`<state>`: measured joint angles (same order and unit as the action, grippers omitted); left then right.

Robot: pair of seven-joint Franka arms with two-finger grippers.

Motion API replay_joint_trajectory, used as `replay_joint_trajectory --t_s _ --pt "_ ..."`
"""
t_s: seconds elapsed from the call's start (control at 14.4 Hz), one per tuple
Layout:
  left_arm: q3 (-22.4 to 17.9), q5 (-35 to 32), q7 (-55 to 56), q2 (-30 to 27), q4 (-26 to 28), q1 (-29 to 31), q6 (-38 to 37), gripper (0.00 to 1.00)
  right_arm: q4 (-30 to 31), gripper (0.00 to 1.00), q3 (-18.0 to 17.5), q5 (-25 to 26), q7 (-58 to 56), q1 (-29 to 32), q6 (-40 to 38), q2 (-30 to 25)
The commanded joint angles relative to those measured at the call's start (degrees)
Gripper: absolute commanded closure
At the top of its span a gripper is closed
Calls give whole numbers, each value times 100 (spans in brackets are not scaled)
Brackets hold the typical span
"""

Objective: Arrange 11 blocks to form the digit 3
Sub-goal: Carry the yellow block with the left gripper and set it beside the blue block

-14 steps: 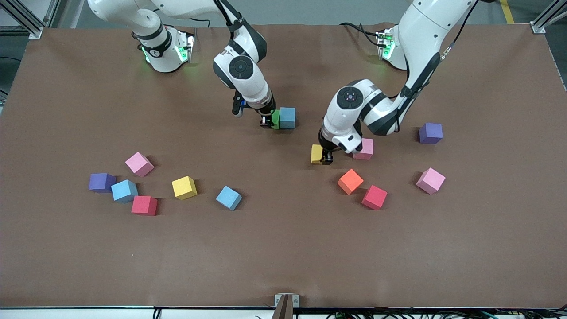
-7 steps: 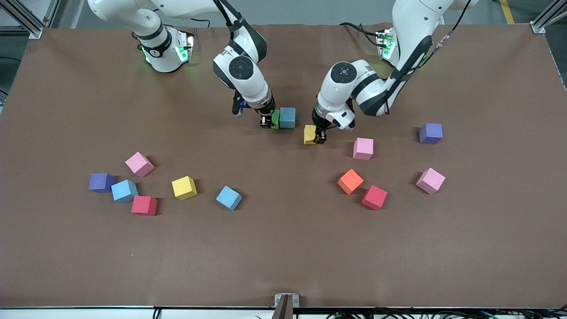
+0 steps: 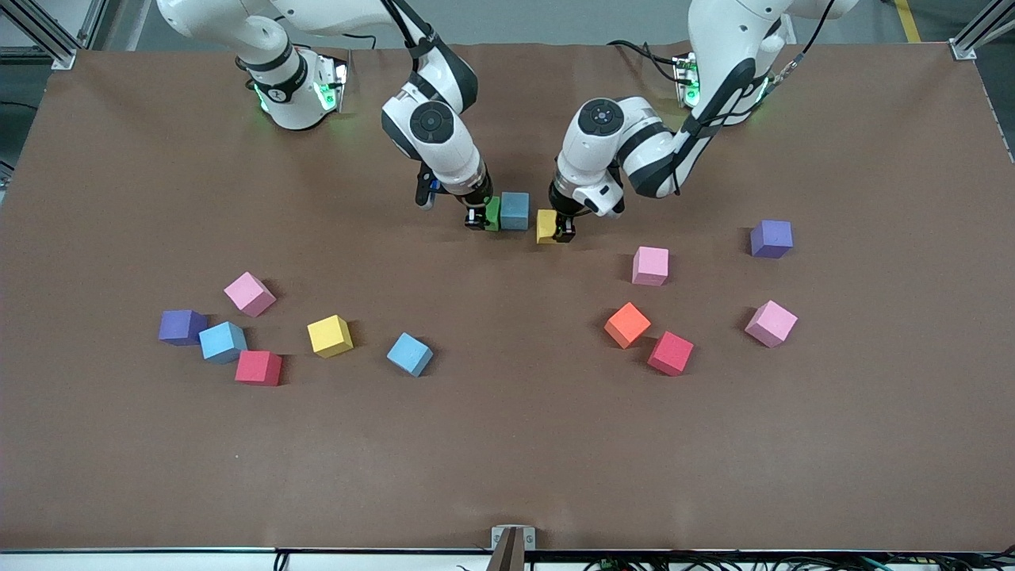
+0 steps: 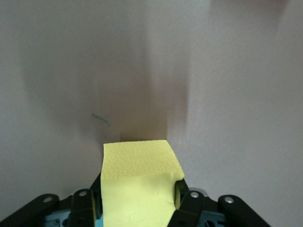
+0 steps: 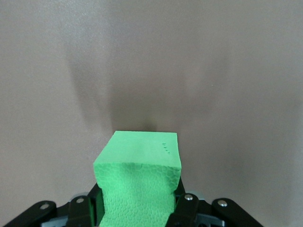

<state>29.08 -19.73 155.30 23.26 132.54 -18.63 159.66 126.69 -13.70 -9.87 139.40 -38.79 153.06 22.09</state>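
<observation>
1. Toward the tabletop's edge by the robot bases, the right gripper (image 3: 481, 221) clamps a green block (image 3: 493, 214), touching a light blue block (image 3: 515, 211);
2. Beside these, the left gripper (image 3: 560, 231) grips a yellow block (image 3: 545, 226);
3. Other blocks lie scattered nearer the front camera.

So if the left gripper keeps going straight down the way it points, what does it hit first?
Probably only the brown table. The left gripper, shut on a yellow foam cube, points down at bare surface beside the light blue foam cube; its height is unclear.

Three blocks (image 3: 515, 214) in a row near the robots' bases; other cubes (image 3: 650, 266) scattered nearer the front camera.
</observation>
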Motion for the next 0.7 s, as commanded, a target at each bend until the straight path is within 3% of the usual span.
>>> replay_joint_trajectory --t_s 0.0,0.35,0.42,0.49,0.63 --pt "-25 31 325 -137 185 -158 100 83 49 98 16 47 149 -50 84 6" --pt "-16 31 396 -163 237 -264 74 83 40 97 8 56 149 -76 75 24" --pt "-16 31 404 -190 272 -333 74 83 40 92 8 56 149 -76 58 24" --pt "-16 31 404 -199 281 -343 74 83 40 78 8 56 149 -76 31 24" --pt "-16 31 404 -181 281 -360 65 83 31 13 8 47 166 -68 -39 24"
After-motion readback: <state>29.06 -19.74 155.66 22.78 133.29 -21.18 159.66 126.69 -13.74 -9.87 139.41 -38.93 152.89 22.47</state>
